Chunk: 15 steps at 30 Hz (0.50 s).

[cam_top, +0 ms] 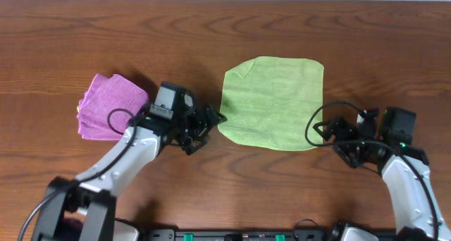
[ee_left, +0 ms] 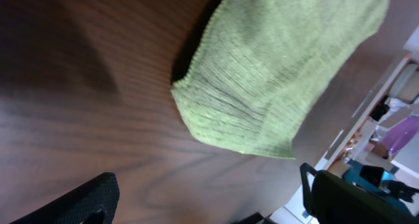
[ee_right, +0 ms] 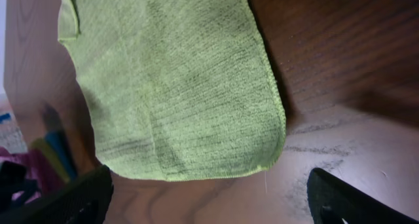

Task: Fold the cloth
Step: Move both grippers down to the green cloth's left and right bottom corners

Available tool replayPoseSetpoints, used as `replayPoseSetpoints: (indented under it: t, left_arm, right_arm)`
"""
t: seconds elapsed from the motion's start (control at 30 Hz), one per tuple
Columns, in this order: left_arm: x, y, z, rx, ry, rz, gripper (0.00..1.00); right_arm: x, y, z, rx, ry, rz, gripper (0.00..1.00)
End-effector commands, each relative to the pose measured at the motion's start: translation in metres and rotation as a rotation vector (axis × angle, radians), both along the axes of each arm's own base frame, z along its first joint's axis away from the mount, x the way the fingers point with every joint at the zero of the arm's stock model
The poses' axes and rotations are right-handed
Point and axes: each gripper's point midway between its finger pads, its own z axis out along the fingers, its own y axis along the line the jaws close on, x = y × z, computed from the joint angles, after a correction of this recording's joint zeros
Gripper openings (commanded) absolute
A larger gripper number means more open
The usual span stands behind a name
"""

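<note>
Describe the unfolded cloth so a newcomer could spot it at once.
On the brown wooden table, look near the middle. The lime-green cloth lies there spread out flat. Its only neighbour, the purple cloth at the left, is folded into a thick stack.

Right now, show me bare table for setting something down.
Free: the far strip of table behind both cloths, the right end past the green cloth, the near edge in front of it. Crowded: left gripper fills the gap by the purple pile; right gripper crowds the green cloth's corner.
</note>
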Motion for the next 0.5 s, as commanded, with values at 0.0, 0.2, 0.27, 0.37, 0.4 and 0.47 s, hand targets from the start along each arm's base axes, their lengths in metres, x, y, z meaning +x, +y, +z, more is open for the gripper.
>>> replayPoseSetpoints:
  t: [0.0,0.2,0.27,0.37,0.4,0.47]
  left_arm:
    - [-0.001,-0.007,-0.015,0.000,0.033,-0.005,0.95]
    - [0.005,-0.014,-0.034,-0.006,0.055,0.001,0.95]
    - [0.006,-0.015,-0.038,-0.006,0.057,0.002,0.95]
    - [0.011,-0.019,-0.044,-0.011,0.053,0.011,0.95]
    - [0.012,-0.022,-0.045,-0.016,0.050,0.013,0.95]
    - [0.015,-0.028,-0.049,-0.027,0.045,0.014,0.95]
  right_arm:
    - [0.000,0.003,-0.006,0.058,0.035,-0.041,0.94]
    - [0.004,0.003,-0.016,0.080,0.063,-0.055,0.90]
    - [0.004,0.003,-0.019,0.082,0.072,-0.056,0.89]
    - [0.005,0.002,-0.022,0.084,0.077,-0.055,0.89]
    - [0.006,0.002,-0.023,0.084,0.078,-0.056,0.88]
    - [0.007,0.002,-0.025,0.084,0.078,-0.056,0.88]
